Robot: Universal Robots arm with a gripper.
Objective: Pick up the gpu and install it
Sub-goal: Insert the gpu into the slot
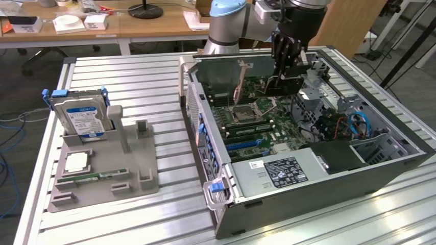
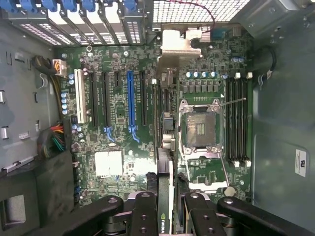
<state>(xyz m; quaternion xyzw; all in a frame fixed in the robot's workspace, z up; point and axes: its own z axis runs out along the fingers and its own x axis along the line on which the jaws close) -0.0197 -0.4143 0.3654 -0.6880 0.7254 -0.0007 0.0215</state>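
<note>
Graphics card (image 2: 165, 187) is held edge-on, clamped between fingers (image 2: 143, 216) of gripper (image 2: 167, 217). Card is poised inside open computer case (image 1: 381, 168), over motherboard (image 2: 118, 113), just beside processor socket (image 2: 199, 128). Contact with board cannot be told. Hard drive (image 1: 81, 117) is seen upright in grey holder (image 1: 102, 178), well apart.

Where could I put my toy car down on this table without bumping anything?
The bare table between the gray holder and the computer case, and beyond the holder. Inside the case is crowded: the gripper holds the gpu there.
</note>
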